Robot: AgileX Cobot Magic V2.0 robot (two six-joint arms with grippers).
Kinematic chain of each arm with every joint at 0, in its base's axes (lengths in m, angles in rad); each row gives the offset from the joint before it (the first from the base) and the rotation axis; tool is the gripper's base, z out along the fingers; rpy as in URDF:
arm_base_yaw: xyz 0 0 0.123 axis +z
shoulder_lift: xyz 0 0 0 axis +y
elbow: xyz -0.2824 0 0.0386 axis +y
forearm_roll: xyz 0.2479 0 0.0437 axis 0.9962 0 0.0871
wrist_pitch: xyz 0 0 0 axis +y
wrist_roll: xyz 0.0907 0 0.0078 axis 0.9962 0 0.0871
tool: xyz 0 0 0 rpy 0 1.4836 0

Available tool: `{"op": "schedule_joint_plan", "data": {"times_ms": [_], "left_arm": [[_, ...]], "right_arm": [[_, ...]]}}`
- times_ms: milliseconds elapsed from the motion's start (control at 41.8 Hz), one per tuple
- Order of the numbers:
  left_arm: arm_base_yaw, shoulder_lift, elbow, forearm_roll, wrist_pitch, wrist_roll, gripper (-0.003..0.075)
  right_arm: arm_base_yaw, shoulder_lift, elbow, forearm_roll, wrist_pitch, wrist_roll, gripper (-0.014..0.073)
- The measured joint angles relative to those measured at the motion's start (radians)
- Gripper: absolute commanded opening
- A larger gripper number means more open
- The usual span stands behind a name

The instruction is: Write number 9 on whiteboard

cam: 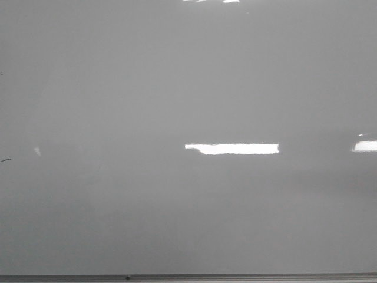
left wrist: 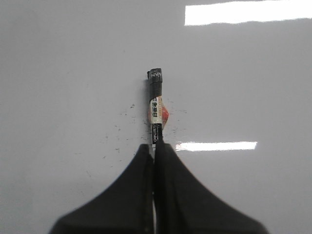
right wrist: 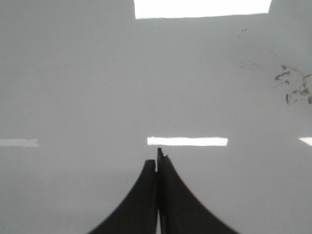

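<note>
Gripping a marker (left wrist: 155,109), the left pincer (left wrist: 154,146) is clamped tight, tip pointed at the whiteboard (cam: 177,88); no number 9 is visible, only faint smudges. Right pincer (right wrist: 157,165) is closed, holding nothing. Writing not started, I judge; next needs tip contact for the loop.

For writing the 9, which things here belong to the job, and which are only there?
For the job:
- whiteboard, no 9 visible yet
- marker, held in the left gripper

Only there:
- right gripper, closed, holding nothing
- old ink smudges
- small black dash
</note>
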Motion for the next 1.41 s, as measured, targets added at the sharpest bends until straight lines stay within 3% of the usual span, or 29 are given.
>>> {"op": "schedule_joint_plan", "data": {"times_ms": [1101, 1268, 1412], "left_arm": [[0.0, 0.0, 0.0, 0.0, -0.038, 0.0, -0.0019], [0.0, 0.0, -0.024, -0.002, -0.094, 0.0, -0.0019], [0.0, 0.0, -0.147, -0.002, -0.03, 0.0, -0.0019]], "right_arm": [[0.0, 0.0, 0.0, 0.0, 0.0, -0.006, -0.0067], [0.0, 0.0, -0.063, 0.0, 0.087, -0.006, -0.0067], [0.0, 0.0, -0.191, 0.0, 0.207, -0.006, -0.0067]]}}
